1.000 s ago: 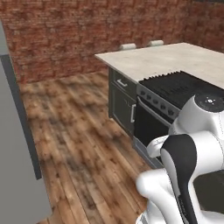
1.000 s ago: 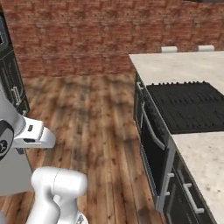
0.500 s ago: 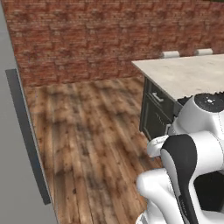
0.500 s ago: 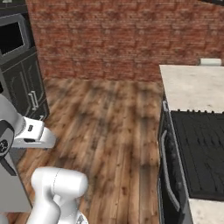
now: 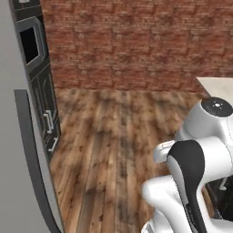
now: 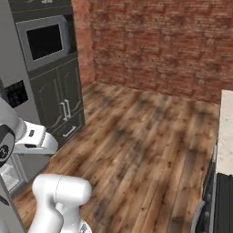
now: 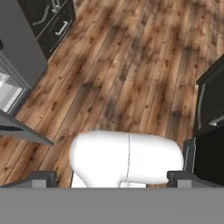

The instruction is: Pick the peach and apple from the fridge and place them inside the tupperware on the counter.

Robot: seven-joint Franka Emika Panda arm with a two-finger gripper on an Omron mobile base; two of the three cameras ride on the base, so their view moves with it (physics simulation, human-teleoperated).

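The gripper [image 7: 112,177] has its jaws spread as wide as they go, one dark fingertip [image 7: 41,177] at each lower corner of the hand view, holding and touching nothing. Beyond them lies the wooden floor [image 7: 131,65]. The fridge [image 5: 18,173] stands at the left, grey, with a long dark handle [image 5: 32,154]. Next to it, dark cabinets [image 6: 63,100] carry a built-in microwave [image 6: 44,42] against the brick wall [image 6: 154,41].

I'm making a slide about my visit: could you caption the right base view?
White robot arm faces a dark built-in microwave and dark cabinet doors, across a wooden plank floor before a red brick wall.
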